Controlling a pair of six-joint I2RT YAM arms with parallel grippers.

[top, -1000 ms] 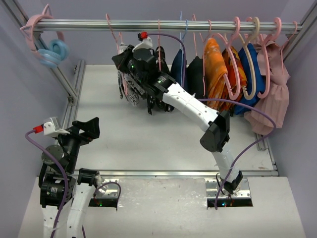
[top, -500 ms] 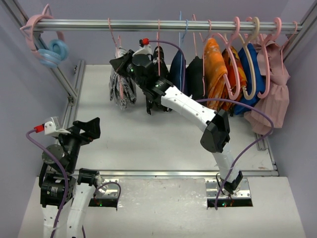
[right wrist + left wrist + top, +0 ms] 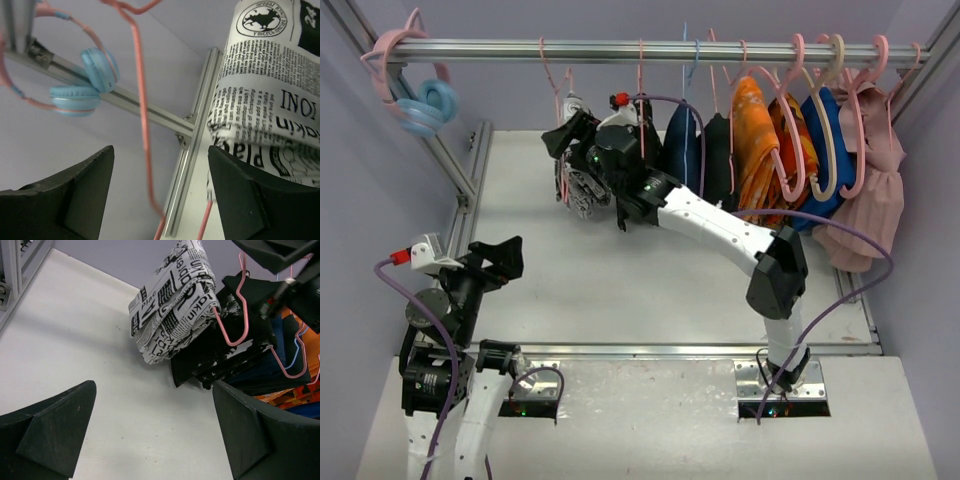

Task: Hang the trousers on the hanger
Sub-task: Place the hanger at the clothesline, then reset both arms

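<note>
The trousers (image 3: 578, 185), white with black newspaper print, hang folded over the thin pink hanger (image 3: 560, 85), whose hook is on the rail (image 3: 500, 49). In the left wrist view the trousers (image 3: 170, 300) drape over the hanger's wire (image 3: 235, 315). My right gripper (image 3: 570, 125) is up beside them and open. In its own view the hanger's wire (image 3: 142, 100) runs between the fingers of the right gripper (image 3: 160, 195) without touching either, and the trousers (image 3: 270, 100) are at the right. My left gripper (image 3: 505, 262) is open and empty low at the left, also seen in its own view (image 3: 160, 440).
A black speckled garment (image 3: 635, 205) hangs right behind the trousers. Dark blue, orange and pink clothes (image 3: 760, 140) on thicker hangers fill the rail's right half. Blue-and-pink headphones (image 3: 425, 100) hang at the rail's left end, above a metal frame post (image 3: 460, 170).
My right gripper has gone from shut to open, letting go of the hanger. The trousers swung left and back to the right. The left arm has not moved.
</note>
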